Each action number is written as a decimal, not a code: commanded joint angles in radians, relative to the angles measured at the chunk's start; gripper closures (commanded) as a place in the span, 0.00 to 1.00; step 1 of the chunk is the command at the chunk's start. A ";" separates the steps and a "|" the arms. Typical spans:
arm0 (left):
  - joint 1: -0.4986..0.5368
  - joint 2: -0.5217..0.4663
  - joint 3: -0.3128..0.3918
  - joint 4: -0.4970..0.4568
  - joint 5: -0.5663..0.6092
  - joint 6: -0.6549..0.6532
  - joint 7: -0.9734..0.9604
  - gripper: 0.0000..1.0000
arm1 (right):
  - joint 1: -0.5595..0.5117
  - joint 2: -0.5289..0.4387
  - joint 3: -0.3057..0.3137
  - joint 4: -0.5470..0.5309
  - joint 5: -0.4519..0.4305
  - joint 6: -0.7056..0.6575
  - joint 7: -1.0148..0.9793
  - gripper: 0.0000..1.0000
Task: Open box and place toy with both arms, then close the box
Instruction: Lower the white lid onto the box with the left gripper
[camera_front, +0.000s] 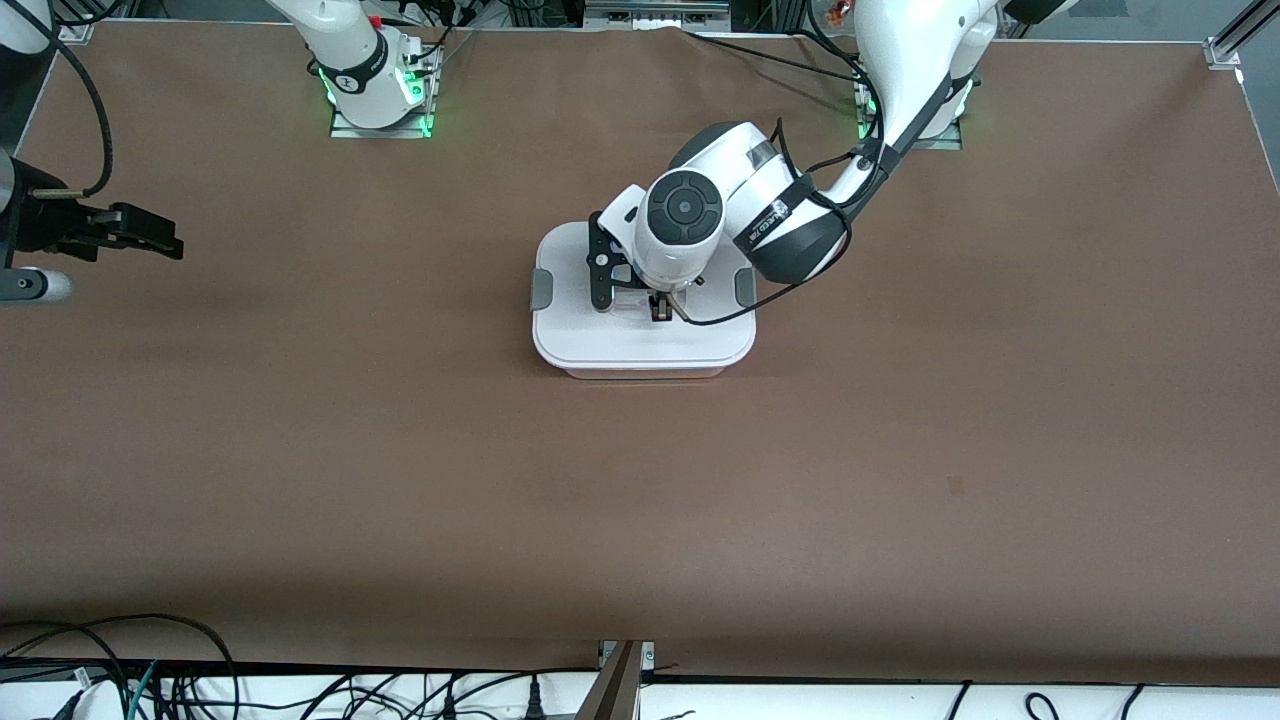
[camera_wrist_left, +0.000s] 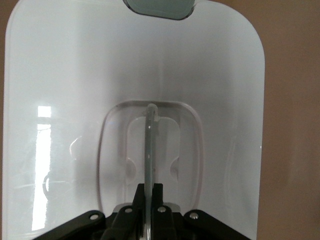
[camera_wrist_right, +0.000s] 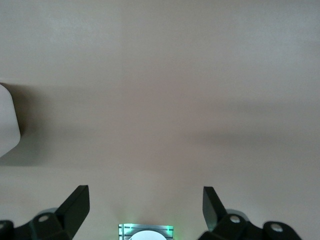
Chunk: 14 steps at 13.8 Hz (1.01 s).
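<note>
White-lidded box (camera_front: 640, 340) — left claw (camera_front: 660, 310) grips handle (camera_wrist_left: 149, 150); right claw (camera_front: 150, 235) waits, spread.

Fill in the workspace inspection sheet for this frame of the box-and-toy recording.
Surface: brown table, bare apart from the box.
Job's things: box mid-table, white lid on, grey side clips down; toy not seen.
Clutter: nothing seen.
Grippers: left gripper shut on the lid's centre handle; right gripper open, waiting above the right arm's end of the table.
Cables: black cable looping off the left arm; loose leads along the table's near edge.
Surroundings: arm bases lit green.
</note>
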 joint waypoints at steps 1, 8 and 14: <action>-0.001 -0.001 0.005 0.006 0.044 -0.049 -0.020 1.00 | 0.011 0.013 -0.014 -0.005 0.016 0.010 -0.009 0.00; 0.008 -0.084 0.006 0.021 0.052 -0.134 -0.120 0.00 | 0.009 0.016 -0.012 -0.003 0.019 0.038 -0.008 0.00; 0.151 -0.234 -0.004 0.029 0.029 -0.329 -0.271 0.00 | 0.011 0.016 -0.012 -0.005 0.015 0.052 -0.008 0.00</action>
